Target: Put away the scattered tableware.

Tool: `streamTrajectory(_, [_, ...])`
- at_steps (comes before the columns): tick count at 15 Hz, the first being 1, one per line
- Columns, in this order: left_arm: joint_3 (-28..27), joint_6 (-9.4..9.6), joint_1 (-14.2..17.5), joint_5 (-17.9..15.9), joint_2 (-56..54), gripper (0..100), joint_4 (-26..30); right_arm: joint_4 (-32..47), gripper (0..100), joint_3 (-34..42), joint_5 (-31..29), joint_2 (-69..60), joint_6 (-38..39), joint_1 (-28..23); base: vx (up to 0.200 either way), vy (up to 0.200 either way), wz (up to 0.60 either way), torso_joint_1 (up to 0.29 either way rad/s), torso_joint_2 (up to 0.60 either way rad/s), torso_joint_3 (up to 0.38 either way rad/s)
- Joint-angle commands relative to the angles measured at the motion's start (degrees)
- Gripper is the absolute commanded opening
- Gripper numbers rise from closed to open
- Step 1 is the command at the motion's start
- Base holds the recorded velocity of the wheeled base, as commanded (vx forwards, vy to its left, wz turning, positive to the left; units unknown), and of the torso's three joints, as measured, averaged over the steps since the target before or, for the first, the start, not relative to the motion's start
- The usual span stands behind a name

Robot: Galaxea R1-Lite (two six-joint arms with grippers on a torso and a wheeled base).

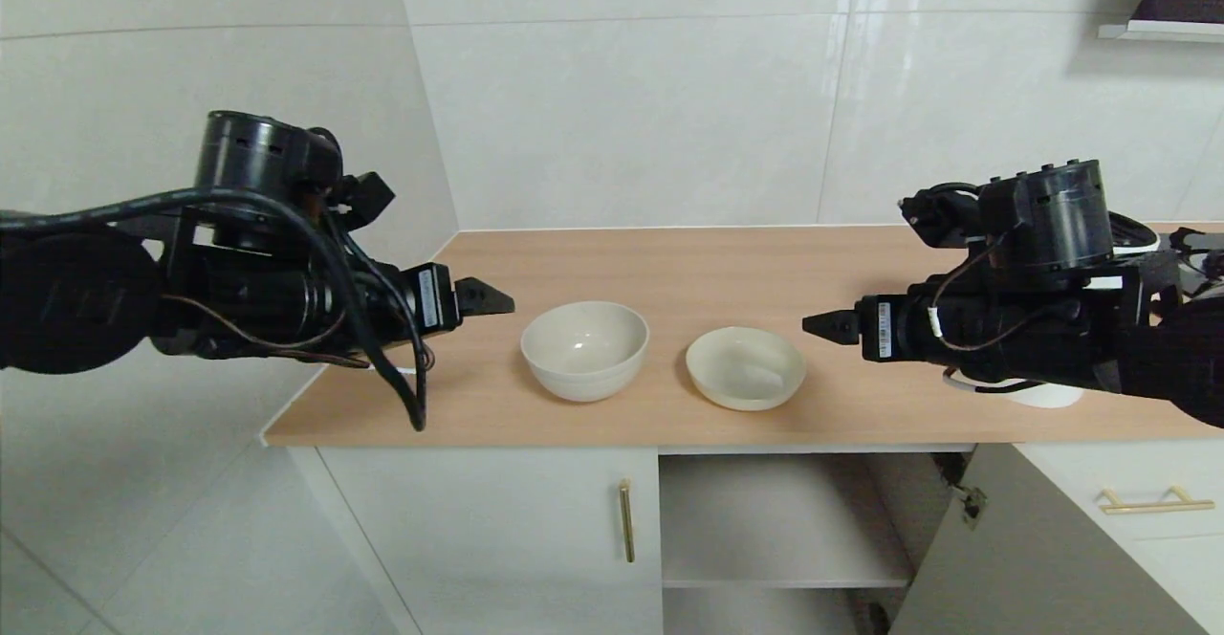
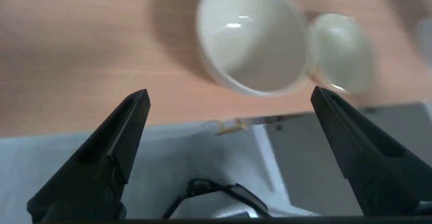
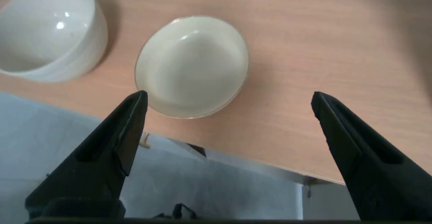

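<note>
Two pieces of tableware sit side by side on the wooden counter (image 1: 669, 267). One is a deep white bowl (image 1: 584, 348) (image 2: 250, 35) (image 3: 47, 28); to its right is a shallower cream dish (image 1: 746, 367) (image 2: 341, 52) (image 3: 192, 65). Both are upright and empty. My left gripper (image 1: 483, 298) (image 2: 229, 97) hovers open to the left of the bowl, holding nothing. At the dish's right, my right gripper (image 1: 827, 325) (image 3: 229, 100) also stands open and empty, its tips pointing toward the dish. Neither gripper touches the tableware.
Below the counter a cabinet compartment (image 1: 775, 520) stands open with a bare shelf, its door (image 1: 1014, 558) swung out to the right. A closed door with a gold handle (image 1: 626, 520) is left of it. A white object (image 1: 1047, 394) lies under my right arm.
</note>
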Motion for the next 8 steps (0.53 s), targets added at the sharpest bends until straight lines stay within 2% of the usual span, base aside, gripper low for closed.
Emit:
streamTrajectory(1, [-2.62,-0.12,-0.67,1.3,5.12,100,-0.1,-0.03,100,0.21,0.01,0.92,-0.14,0.15,0.0,0.0,0.0,0.0,0.0,0.0])
streamTrajectory(2, [-5.17,-0.21,-0.67,2.18,6.61,100,0.26,-0.21,100,0.29,0.1,0.92,-0.23,0.15,0.0,0.0,0.0,0.0,0.0,0.0])
streamTrajectory(4, [-8.78,-0.04,-0.67,7.19,11.71,100,2.45,-0.03,100,0.38,-0.08,1.45,-0.49,0.24,0.0,0.0,0.0,0.0,0.0,0.0])
streamTrajectory(5, [-8.86,-0.12,-1.37,8.77,13.38,100,2.45,-0.03,100,0.29,-0.08,1.71,-0.49,0.24,0.0,0.0,0.0,0.0,0.0,0.0])
streamTrajectory(8, [-10.53,-0.04,-1.99,9.03,15.84,100,2.45,0.05,100,0.21,-0.08,2.06,-0.49,0.24,0.0,0.0,0.0,0.0,0.0,0.0])
